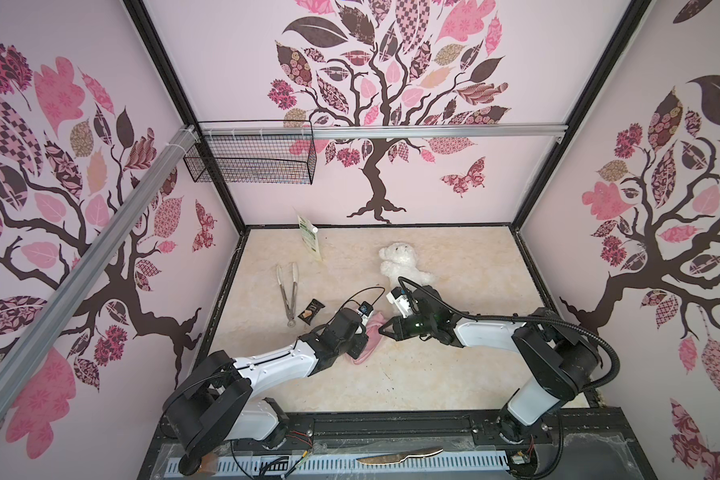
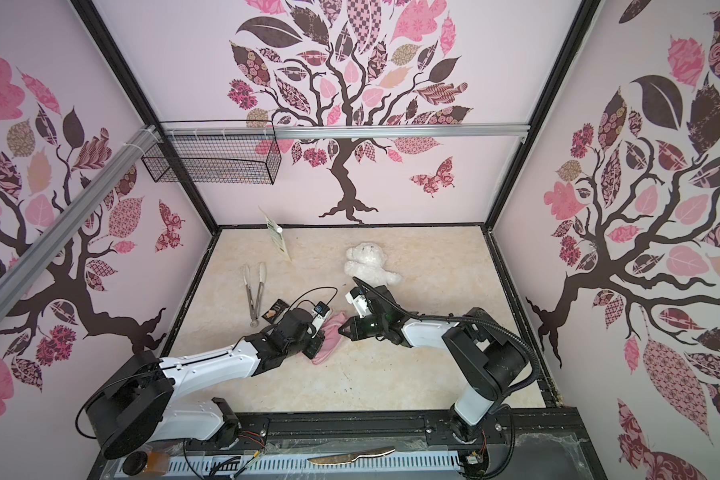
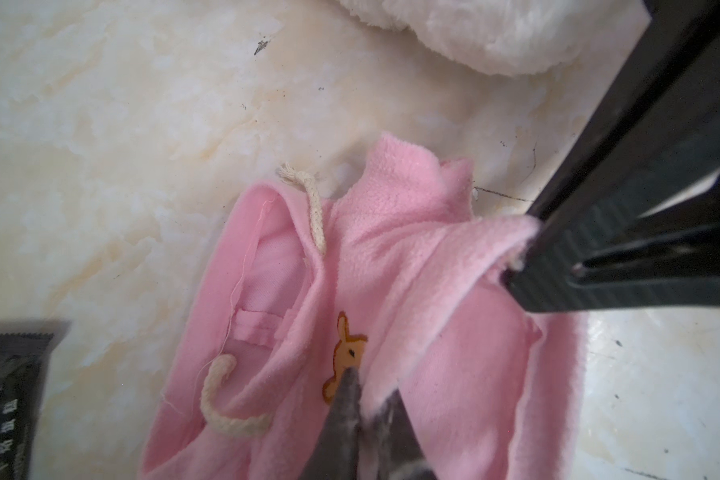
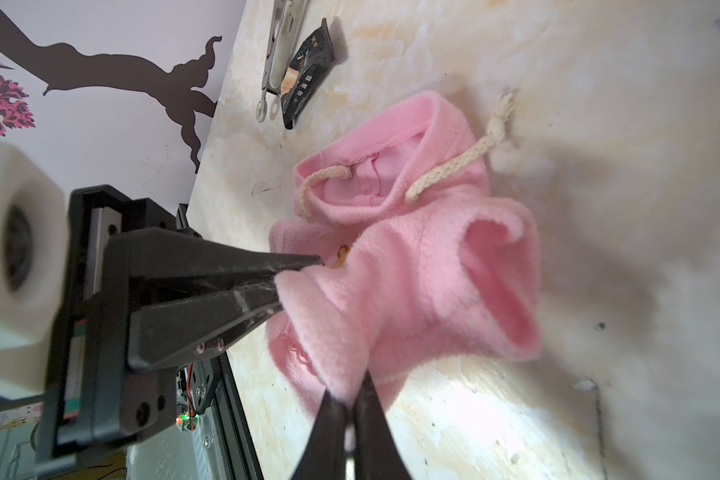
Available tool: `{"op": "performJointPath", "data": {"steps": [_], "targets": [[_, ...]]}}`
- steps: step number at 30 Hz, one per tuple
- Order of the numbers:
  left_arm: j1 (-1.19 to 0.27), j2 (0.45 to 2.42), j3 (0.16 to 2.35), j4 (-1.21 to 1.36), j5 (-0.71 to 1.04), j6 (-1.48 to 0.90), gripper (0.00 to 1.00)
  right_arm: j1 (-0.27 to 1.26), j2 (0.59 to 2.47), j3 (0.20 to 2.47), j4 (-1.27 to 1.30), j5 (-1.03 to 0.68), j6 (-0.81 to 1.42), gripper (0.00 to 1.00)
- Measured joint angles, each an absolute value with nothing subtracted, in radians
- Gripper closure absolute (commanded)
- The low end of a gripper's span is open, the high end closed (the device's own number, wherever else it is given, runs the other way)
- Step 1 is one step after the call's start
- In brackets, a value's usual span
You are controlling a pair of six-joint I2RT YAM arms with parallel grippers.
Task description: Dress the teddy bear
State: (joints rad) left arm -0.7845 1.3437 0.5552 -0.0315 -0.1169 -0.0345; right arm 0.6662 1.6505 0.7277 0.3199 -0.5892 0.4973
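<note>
My left gripper (image 4: 296, 284) and right gripper (image 4: 350, 390) both pinch the pink hoodie (image 4: 425, 257).
Hoodie lies on desk (image 1: 454, 374); teddy bear (image 1: 400, 264) near it, apart, bare.

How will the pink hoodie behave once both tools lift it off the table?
Probably floppy: the pink hoodie drapes and folds between the left tool and right tool. Likely light, as thin fleece. Its loose drawstrings may dangle or snag.
</note>
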Motion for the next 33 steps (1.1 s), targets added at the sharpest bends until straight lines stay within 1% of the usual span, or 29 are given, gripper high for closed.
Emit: {"op": "performJointPath", "data": {"steps": [1,3,4,5,8,9,10,11,12,14,17,20,25,33], "targets": [[-0.785,1.343,0.555,-0.031,-0.119,-0.037,1.0,0.666,1.65,0.731,0.316,-0.586,0.495,0.82],[-0.781,1.338,0.555,-0.031,-0.118,-0.049,1.0,0.666,1.65,0.736,0.309,-0.577,0.483,0.73],[-0.776,1.333,0.555,-0.031,-0.115,-0.059,1.0,0.666,1.65,0.74,0.298,-0.57,0.482,0.66],[-0.763,1.327,0.555,-0.031,-0.108,-0.07,1.0,0.666,1.65,0.744,0.288,-0.564,0.471,0.61],[-0.676,1.305,0.554,-0.031,-0.064,-0.127,1.0,0.666,1.622,0.751,0.219,-0.516,0.429,0.41],[-0.65,1.298,0.553,-0.03,-0.057,-0.144,1.0,0.666,1.6,0.751,0.189,-0.492,0.413,0.35],[-0.623,1.29,0.553,-0.03,-0.049,-0.164,1.0,0.665,1.563,0.751,0.15,-0.46,0.397,0.23],[-0.605,1.28,0.552,-0.03,-0.045,-0.182,1.0,0.664,1.523,0.752,0.12,-0.428,0.376,0.14],[-0.596,1.271,0.552,-0.029,-0.041,-0.196,1.0,0.663,1.485,0.752,0.1,-0.39,0.366,0.07],[-0.59,1.256,0.552,-0.023,-0.036,-0.221,1.0,0.657,1.394,0.753,0.079,-0.301,0.319,0.0],[-0.589,1.253,0.552,-0.013,-0.024,-0.246,1.0,0.623,1.336,0.783,0.064,-0.199,0.276,0.0],[-0.589,1.254,0.552,-0.01,-0.014,-0.267,1.0,0.527,1.375,0.867,0.056,-0.141,0.253,0.0],[-0.589,1.255,0.552,-0.008,0.004,-0.289,1.0,0.412,1.551,1.042,0.039,-0.087,0.245,0.0],[-0.589,1.249,0.553,-0.008,0.021,-0.295,1.0,0.387,1.794,1.262,0.018,-0.063,0.245,0.0]]}}
